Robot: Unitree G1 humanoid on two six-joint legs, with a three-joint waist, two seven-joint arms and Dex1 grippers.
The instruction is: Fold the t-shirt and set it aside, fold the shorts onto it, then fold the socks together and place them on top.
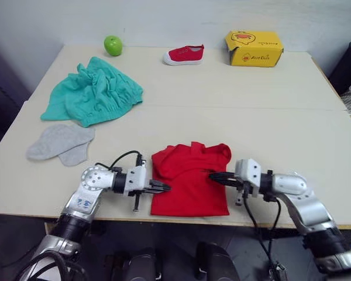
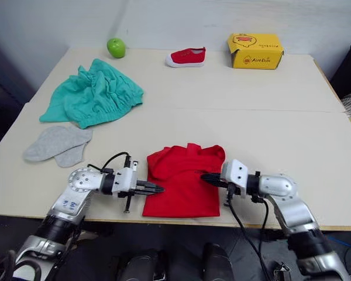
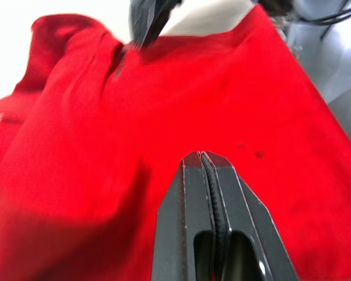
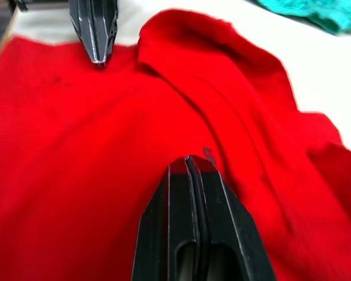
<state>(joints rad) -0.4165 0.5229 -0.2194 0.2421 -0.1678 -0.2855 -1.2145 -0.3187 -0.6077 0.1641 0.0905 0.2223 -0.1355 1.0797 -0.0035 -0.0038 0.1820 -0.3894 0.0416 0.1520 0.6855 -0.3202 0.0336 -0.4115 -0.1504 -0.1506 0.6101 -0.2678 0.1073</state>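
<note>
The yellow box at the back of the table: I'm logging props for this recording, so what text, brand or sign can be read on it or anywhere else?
Yellow box: dark print on its front face and a cartoon picture on its lid, both too small and blurred to read.
Red shoe, t-shirt, shorts, socks: no text visible.
</note>
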